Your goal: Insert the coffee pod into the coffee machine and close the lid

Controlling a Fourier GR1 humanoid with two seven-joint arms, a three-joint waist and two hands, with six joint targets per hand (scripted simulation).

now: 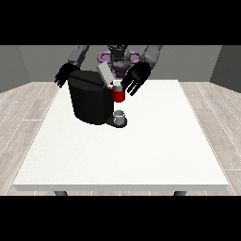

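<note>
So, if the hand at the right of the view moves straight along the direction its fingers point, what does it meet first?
The hand at the view's right has its fingers spread, pointing down toward the view's left. The first thing in that line seems to be the red part at the coffee machine front, by the raised lid. Depth is unclear.

Grey upper arms, black robot hand [135, 78] each side, purple-ringed torso

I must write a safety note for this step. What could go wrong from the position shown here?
1. The hand at the view's right, fingers spread, hovers beside the red pod holder; it might bump it.
2. The grey lid of the black coffee machine stands raised, so a sweeping hand could hit it.
3. The small grey cup below might be knocked.
</note>
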